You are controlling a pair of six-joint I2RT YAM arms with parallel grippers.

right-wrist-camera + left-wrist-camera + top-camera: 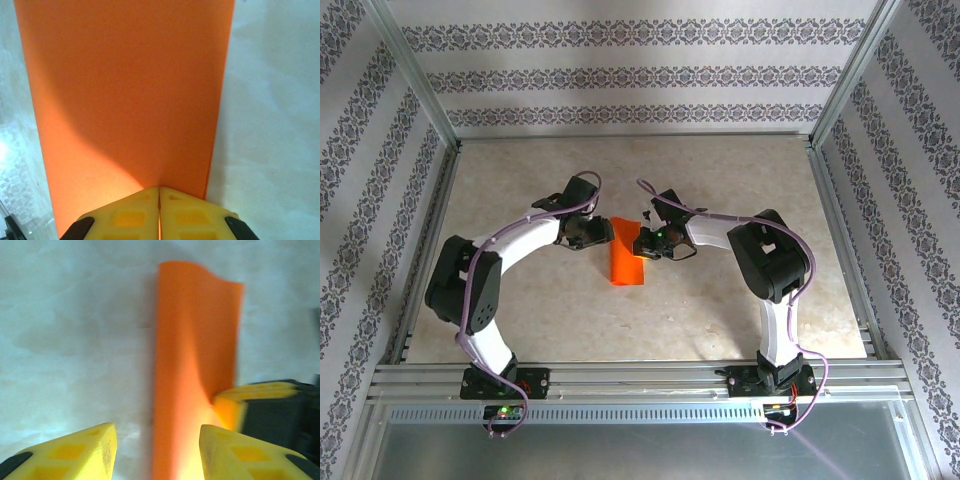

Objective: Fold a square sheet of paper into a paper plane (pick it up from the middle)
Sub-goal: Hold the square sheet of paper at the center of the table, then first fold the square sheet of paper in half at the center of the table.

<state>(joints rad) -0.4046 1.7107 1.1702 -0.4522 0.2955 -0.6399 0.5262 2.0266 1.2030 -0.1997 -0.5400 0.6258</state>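
The square sheet of paper [627,264] is bright orange-red and lies doubled over into a narrow strip at the middle of the table; it has no paper plane shape. My right gripper [642,245] is shut on the strip's far right edge, and in the right wrist view its fingertips [159,196] meet against the sheet [125,90]. My left gripper [608,233] is open on the strip's left side. In the left wrist view its gripper [157,452] straddles the sheet [195,340] without touching it, and the right arm's yellow finger [250,400] pinches the paper's raised side.
The beige marbled tabletop [720,180] is ringed by aluminium rails [620,375] and patterned walls. Both arms bow inward from their bases at the near edge, and their purple cables loop above the wrists.
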